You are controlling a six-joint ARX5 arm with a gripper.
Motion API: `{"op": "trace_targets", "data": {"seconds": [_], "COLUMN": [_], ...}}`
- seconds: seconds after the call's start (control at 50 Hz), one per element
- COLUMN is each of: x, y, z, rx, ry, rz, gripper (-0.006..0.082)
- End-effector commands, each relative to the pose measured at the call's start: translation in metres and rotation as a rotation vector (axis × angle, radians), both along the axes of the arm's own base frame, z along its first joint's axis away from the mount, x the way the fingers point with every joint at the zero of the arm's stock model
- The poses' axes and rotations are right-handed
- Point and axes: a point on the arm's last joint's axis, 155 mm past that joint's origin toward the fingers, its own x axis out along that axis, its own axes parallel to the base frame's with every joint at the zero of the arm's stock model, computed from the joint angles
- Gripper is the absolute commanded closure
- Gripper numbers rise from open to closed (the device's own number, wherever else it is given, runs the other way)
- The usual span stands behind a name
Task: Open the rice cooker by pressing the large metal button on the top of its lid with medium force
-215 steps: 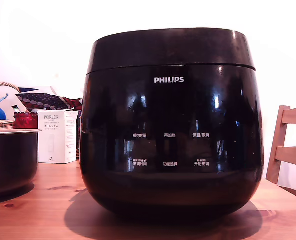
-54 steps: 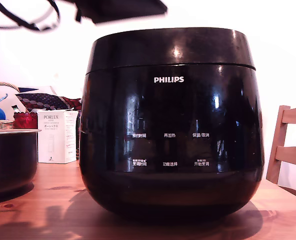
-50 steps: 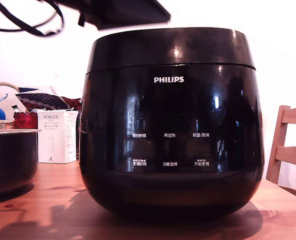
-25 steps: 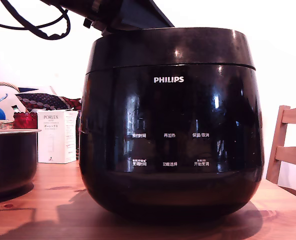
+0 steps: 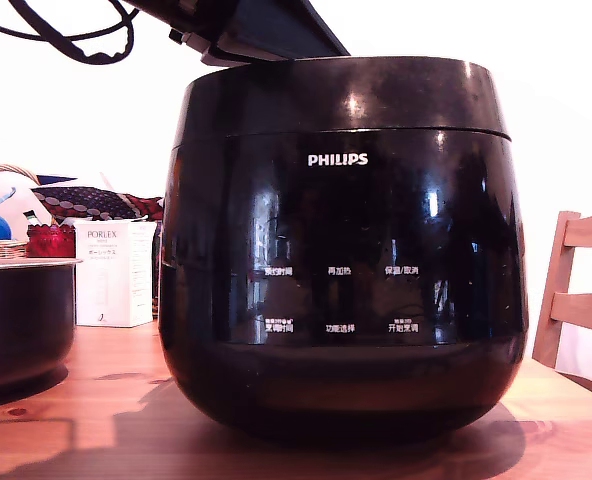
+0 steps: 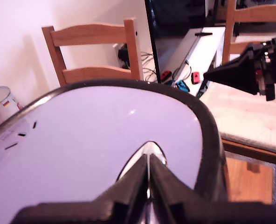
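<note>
Standing on the wooden table (image 5: 66, 420), the rice cooker (image 5: 342, 270) was seen with its lid (image 6: 96, 135) down. Above the lid, toward the exterior view's left, the gripper (image 6: 148, 179) was held with fingers pressed together, tips at the metal button (image 6: 149, 150).

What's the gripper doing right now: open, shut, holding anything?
Gripper: shut, fingers together, holding nothing, tips at the metal button on the rice cooker's lid.
</note>
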Motion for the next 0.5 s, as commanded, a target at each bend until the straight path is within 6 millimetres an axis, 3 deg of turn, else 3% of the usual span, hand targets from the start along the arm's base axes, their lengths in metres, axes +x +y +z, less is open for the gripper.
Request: {"op": "trace_targets", "data": {"seconds": [0.0,0.48], "x": [-0.006,-0.005], "y": [0.012,0.019], "z": [-0.067,-0.103], "rx": [0.154,0.265], "ry": [0.115,0.157], "rz": [0.010,0.021], "gripper": [0.0788,0.0788]}}
